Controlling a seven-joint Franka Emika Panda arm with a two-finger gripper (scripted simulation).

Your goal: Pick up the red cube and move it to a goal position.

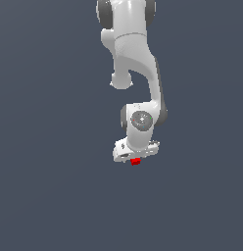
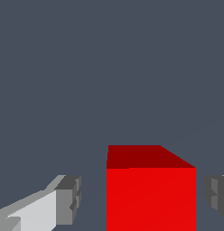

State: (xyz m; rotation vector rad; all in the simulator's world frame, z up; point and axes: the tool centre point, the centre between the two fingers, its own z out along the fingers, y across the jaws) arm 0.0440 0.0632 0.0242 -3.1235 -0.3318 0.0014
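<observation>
Gripper (image 2: pixel 141 198) astride red cube (image 2: pixel 151 194), ungripped.

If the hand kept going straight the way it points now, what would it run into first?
Likely the red cube, which sits between the open fingers of the hand. Both pads show gaps beside it. In the exterior view depth is unclear.

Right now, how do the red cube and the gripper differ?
The cube is bright red; the gripper is white with grey fingers. In the exterior view the cube is far smaller than the gripper. The cube is one solid block; the gripper splits into two fingers, gaps showing either side of the cube. Both are blocky.
</observation>
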